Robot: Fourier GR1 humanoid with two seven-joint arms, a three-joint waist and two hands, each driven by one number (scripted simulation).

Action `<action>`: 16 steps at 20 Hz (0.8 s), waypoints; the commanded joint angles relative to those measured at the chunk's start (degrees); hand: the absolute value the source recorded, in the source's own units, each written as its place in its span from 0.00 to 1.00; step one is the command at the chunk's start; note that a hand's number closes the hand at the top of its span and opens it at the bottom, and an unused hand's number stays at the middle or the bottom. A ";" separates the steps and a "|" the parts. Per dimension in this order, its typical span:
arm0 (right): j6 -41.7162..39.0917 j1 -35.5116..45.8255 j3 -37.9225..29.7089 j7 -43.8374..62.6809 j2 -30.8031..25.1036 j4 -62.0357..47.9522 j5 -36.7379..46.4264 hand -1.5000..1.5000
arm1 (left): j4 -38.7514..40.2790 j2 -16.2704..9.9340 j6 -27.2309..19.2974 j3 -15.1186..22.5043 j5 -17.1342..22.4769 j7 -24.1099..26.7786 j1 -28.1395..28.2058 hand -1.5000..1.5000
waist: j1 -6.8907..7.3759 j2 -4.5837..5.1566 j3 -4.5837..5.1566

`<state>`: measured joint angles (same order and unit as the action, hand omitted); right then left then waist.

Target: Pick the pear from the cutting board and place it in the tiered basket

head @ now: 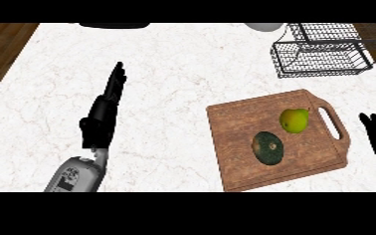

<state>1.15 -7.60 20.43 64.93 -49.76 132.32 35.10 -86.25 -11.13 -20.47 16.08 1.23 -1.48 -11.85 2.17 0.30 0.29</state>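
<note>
Pear [294, 120] beside dark green squash [268, 147] on wooden cutting board [242, 169]; tiered basket [320, 55] beyond. Left hand [112, 92] fingers straight; right hand [368, 129] state unclear. No legible writing.

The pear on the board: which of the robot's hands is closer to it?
The right hand. It shows at the view's right edge, just past the board's handle, close to the pear. The left hand rests open far off to the pear's left.
</note>
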 commanded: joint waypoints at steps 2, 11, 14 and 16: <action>-7.95 10.55 10.53 12.01 5.22 -1.61 10.72 0.00 | -1.22 0.50 0.37 1.02 -0.73 0.58 2.23 0.50 | -0.18 -0.13 -0.10; -13.43 17.03 14.53 12.14 15.20 -11.17 20.39 0.00 | 1.04 0.62 0.98 -1.47 -0.35 2.08 2.89 0.50 | -1.48 -0.20 -0.15; -12.72 14.88 14.18 12.58 17.83 -12.86 23.50 0.00 | -0.62 -0.47 1.34 -2.66 -0.36 1.11 1.90 0.50 | -2.04 -0.33 -0.20; -16.30 17.57 11.65 12.21 19.65 -12.85 22.48 0.00 | -0.88 0.97 1.17 -1.47 -0.55 0.34 3.19 0.50 | -1.89 -0.35 -0.20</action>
<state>-8.64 7.46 31.67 66.25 -34.89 120.06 55.26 -87.03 -11.11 -19.46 14.22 0.75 -1.04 -9.51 0.55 0.02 0.09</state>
